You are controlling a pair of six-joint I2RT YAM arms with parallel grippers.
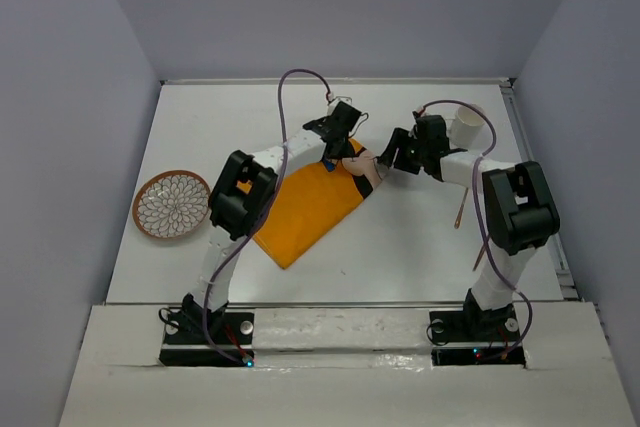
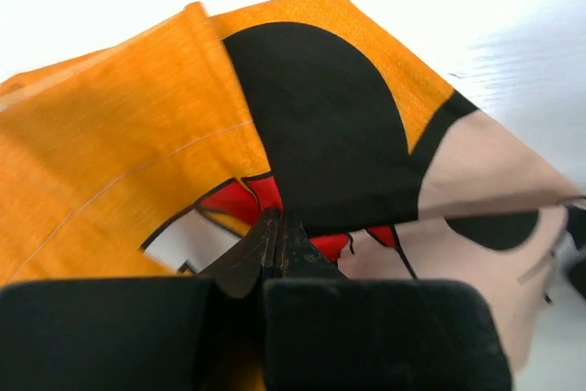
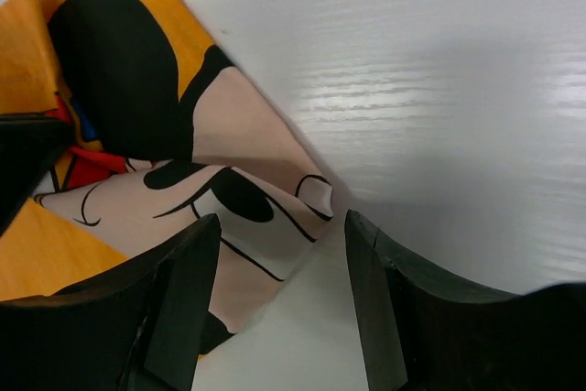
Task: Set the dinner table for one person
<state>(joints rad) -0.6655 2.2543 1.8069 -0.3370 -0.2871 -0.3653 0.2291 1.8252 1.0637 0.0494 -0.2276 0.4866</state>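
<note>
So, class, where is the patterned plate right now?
Top view: the patterned plate lies on the table, at its left side, left of the left arm and the orange placemat.

Left arm (image 1: 240,197) is bent at the elbow and reached forward-right. The left gripper (image 2: 273,226) is pointed down, jaws pressed fully together. Right arm (image 1: 510,207) is angled inward to the left. The right gripper (image 3: 282,224) is held low, jaws spread apart. Grippers are positioned near each other, not touching.

Pale grey walls (image 1: 330,7) on three sides; soft even light.
</note>
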